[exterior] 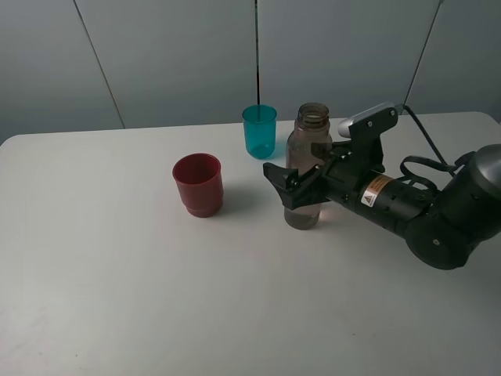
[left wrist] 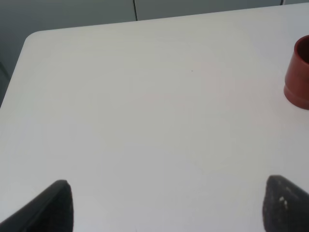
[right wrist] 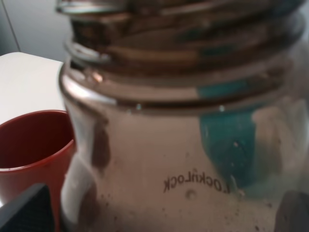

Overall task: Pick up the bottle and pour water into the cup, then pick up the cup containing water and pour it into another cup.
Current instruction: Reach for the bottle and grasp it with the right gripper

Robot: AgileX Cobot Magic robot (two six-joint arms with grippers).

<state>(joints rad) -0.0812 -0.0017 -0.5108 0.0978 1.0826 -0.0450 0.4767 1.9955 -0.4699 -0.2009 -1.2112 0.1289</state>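
Widely spread, the right jaws stand on either side of the bottle (exterior: 308, 168), about halfway up its body, and the bottle stands upright on the worktop (exterior: 117, 298) between them. In the right wrist view the bottle (right wrist: 183, 145) fills nearly the whole picture. One dark fingertip (right wrist: 24, 212) shows at a lower corner with a sliver of red between it and the bottle's wall, so that side is clear of it. The other side is too cropped to tell whether it touches. The jaws grip nothing. The bottle's threaded neck is open at the top. The black right arm (exterior: 407, 204) reaches in low from the right side of the worktop.

Just behind the bottle and to its left in the high view stands the teal cup (exterior: 259, 131), upright, near but apart. The red cup (exterior: 198, 184) stands further left and nearer the front, upright, apart from both.

The left jaws are also wide open, holding nothing: their dark fingertips (left wrist: 53, 208) sit at the lower corners of the left wrist view with only bare worktop between them. The red cup (left wrist: 299, 72) is at that view's edge, well apart from them.
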